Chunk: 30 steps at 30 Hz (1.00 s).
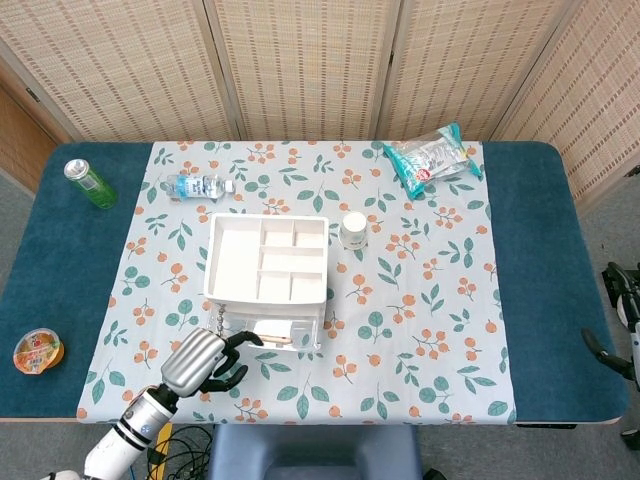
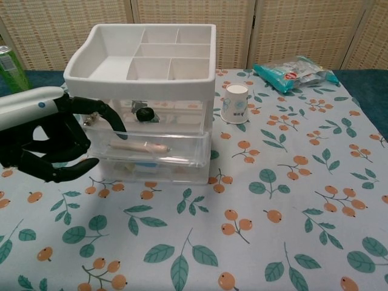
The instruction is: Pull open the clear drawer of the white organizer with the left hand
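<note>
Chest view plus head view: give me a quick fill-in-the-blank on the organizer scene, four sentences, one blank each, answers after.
1. The middle clear drawer of the white organizer sticks out and holds a ____-shaped item.
2. The left hand sits at the organizer's ____ front corner.
3. The paper cup stands upside down to the organizer's ____.
4. The green can stands on the ____ table surface, off the floral cloth.

Missing words: pen; left; right; blue

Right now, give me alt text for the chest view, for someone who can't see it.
A black robot left hand hooks its fingers on the clear middle drawer of a white organizer, partly pulled out. A paper cup and snack bag sit behind on the floral tablecloth.
</note>
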### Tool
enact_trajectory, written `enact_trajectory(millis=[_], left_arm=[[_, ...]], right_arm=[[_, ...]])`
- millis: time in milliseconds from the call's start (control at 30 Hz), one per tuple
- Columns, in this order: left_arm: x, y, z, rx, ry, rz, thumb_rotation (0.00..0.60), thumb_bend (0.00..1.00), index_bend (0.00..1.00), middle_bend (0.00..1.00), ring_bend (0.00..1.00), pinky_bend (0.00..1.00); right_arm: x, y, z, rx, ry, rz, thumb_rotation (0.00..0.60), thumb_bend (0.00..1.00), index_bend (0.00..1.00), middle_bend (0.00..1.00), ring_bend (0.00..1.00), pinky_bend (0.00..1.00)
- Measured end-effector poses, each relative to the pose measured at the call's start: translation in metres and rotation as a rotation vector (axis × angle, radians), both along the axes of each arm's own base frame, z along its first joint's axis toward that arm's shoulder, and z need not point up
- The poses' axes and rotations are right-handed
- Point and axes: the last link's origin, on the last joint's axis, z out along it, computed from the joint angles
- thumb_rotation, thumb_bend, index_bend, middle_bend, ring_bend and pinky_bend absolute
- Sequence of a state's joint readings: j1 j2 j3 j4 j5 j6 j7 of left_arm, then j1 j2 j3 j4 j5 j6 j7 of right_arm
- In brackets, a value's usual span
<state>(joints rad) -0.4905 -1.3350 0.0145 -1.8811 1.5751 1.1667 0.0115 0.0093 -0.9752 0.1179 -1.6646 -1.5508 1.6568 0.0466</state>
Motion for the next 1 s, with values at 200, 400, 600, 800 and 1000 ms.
enact_trajectory(millis=[200,400,600,800,1000], left_arm=[[0.001,-0.001,0.001,0.029,0.013,-0.004,0.6,0.43,0.38,0.92,1.0,1.0],[0.002,-0.005,0.0,0.03,0.018,-0.002,0.6,0.43,0.38,0.92,1.0,1.0],[0.003,-0.007,-0.001,0.028,0.02,-0.002,0.6,0.43,0.38,0.92,1.0,1.0],[0.004,-0.01,-0.001,0.034,0.018,0.003,0.6,0.43,0.37,0.92,1.0,1.0],[0.004,-0.005,0.001,0.059,0.02,0.017,0.6,0.43,0.39,0.92,1.0,1.0]], right_arm=[[-0.001,0.0,0.0,-0.001,0.0,-0.002,0.6,0.28,0.04,0.18,0.1,0.04],[-0.001,0.001,0.0,-0.001,-0.001,-0.001,0.6,0.28,0.04,0.18,0.1,0.04],[-0.002,0.001,0.001,-0.004,-0.002,-0.004,0.6,0.28,0.04,0.18,0.1,0.04],[-0.003,0.001,0.001,-0.004,-0.005,-0.006,0.6,0.28,0.04,0.18,0.1,0.04],[-0.004,0.001,0.001,-0.004,-0.005,-0.008,0.6,0.28,0.04,0.18,0.11,0.04]])
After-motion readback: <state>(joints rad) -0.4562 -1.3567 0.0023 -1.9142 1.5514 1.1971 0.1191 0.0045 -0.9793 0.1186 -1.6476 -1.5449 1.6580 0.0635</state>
